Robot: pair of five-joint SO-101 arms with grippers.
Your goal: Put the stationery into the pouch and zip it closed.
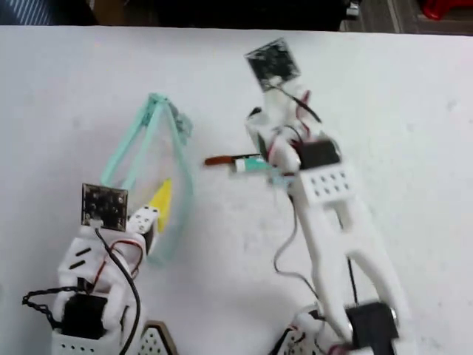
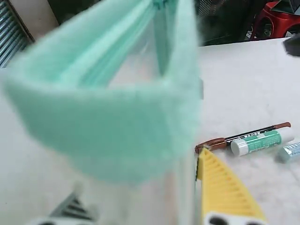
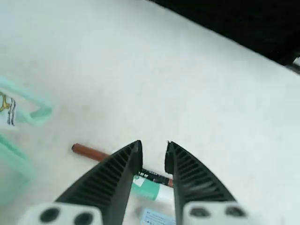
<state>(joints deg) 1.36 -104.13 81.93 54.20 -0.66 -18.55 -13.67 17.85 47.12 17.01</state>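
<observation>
White table (image 1: 414,111), dark room strip past its far edge, red object (image 1: 443,7) at far right. Pouch (image 1: 127,140), clear with mint trim, stands left of centre, mouth gaping. Right of it, a small gap away, lie a brown pen (image 1: 219,160), a green-white glue stick (image 1: 250,166) touching it, and a small pale blue item (image 2: 290,151) just beside. Right arm covers part of them from above. Left gripper (image 1: 154,208) clamps the pouch's near end, yellow finger (image 2: 225,187) inside the mouth. Right gripper (image 3: 153,152) hovers over pen and glue stick, jaws a narrow slit apart, holding nothing.
</observation>
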